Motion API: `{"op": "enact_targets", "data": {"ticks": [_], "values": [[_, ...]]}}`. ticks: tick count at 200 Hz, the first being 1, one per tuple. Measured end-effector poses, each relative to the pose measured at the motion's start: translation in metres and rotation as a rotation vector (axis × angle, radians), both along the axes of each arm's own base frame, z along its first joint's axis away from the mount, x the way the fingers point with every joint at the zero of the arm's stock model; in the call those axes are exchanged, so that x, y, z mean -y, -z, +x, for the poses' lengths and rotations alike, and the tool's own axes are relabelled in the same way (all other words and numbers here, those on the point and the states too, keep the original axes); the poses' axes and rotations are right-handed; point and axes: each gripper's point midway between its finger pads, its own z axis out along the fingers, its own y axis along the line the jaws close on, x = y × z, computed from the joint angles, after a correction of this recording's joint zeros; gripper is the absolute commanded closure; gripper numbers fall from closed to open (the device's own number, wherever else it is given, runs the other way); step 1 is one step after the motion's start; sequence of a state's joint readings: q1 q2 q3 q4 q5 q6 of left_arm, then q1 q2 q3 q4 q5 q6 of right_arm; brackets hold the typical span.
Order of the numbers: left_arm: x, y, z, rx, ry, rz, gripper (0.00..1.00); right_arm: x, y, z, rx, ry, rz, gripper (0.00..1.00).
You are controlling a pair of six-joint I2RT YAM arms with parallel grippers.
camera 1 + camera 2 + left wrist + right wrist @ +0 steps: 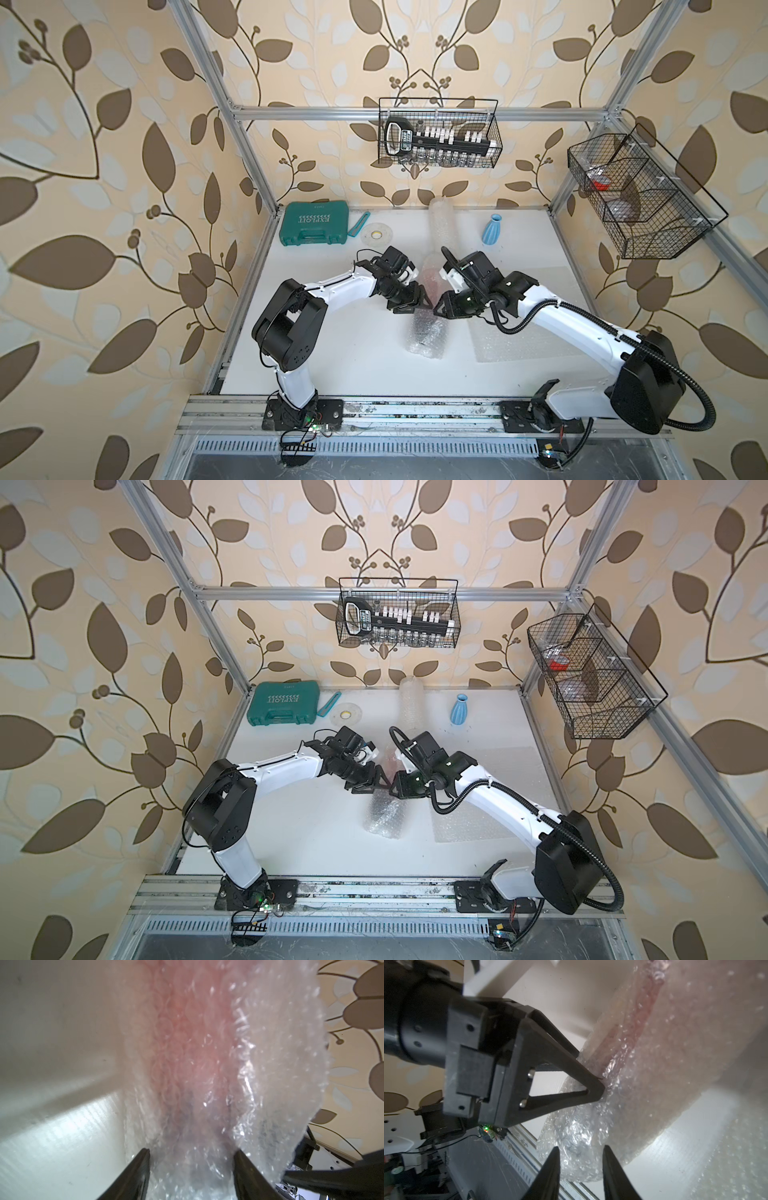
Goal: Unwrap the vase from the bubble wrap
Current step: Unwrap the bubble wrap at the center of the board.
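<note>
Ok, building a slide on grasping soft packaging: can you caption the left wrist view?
Left gripper part open at the bubble wrap bundle, a pink shape showing through its layers.

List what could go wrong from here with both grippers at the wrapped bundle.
1. The left gripper and right gripper sit almost tip to tip at the bundle; they could collide.
2. The open right gripper shows no loose edge at its tips, so it might pinch several layers.
3. The left gripper would hold through soft layers; the pinkish thing inside could slip.
</note>
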State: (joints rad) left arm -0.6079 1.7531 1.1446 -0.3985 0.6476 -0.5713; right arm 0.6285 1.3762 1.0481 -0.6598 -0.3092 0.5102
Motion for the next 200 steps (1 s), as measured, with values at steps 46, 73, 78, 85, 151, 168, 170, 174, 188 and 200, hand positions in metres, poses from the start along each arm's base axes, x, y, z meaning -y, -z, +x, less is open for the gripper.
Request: {"op": "enact_targets", "data": {"ticks": [46,73,78,85,151,168,170,174,188,200], "values": [[0.000,0.000,-0.001,-0.008,-0.007,0.003,0.40,0.008,0.006,-0.010,-0.019,0.006,-0.118,0.55],[0.000,0.000,-0.001,-0.009,-0.008,0.002,0.40,0.007,0.016,-0.019,-0.048,-0.010,-0.182,0.54],[0.001,0.000,-0.001,-0.009,-0.007,0.002,0.40,0.007,0.018,-0.020,-0.053,-0.011,-0.193,0.54],[0.001,0.000,-0.002,-0.008,-0.005,0.002,0.40,0.007,0.020,-0.021,-0.059,-0.013,-0.205,0.54],[0.003,-0.001,-0.006,-0.008,0.002,0.003,0.41,0.006,0.023,-0.019,-0.063,0.022,-0.241,0.57],[0.003,-0.001,-0.005,-0.007,0.002,0.003,0.41,0.006,0.023,-0.018,-0.064,0.030,-0.241,0.58],[0.003,-0.001,-0.005,-0.007,0.002,0.003,0.41,0.006,0.023,-0.018,-0.064,0.031,-0.241,0.58],[0.003,-0.001,-0.006,-0.007,0.001,0.003,0.41,0.006,0.023,-0.018,-0.065,0.032,-0.242,0.59],[0.003,-0.001,-0.005,-0.006,0.001,0.004,0.41,0.006,0.024,-0.018,-0.066,0.035,-0.241,0.64],[0.002,-0.001,-0.005,-0.005,0.001,0.005,0.41,0.005,0.024,-0.018,-0.068,0.038,-0.240,0.69]]}}
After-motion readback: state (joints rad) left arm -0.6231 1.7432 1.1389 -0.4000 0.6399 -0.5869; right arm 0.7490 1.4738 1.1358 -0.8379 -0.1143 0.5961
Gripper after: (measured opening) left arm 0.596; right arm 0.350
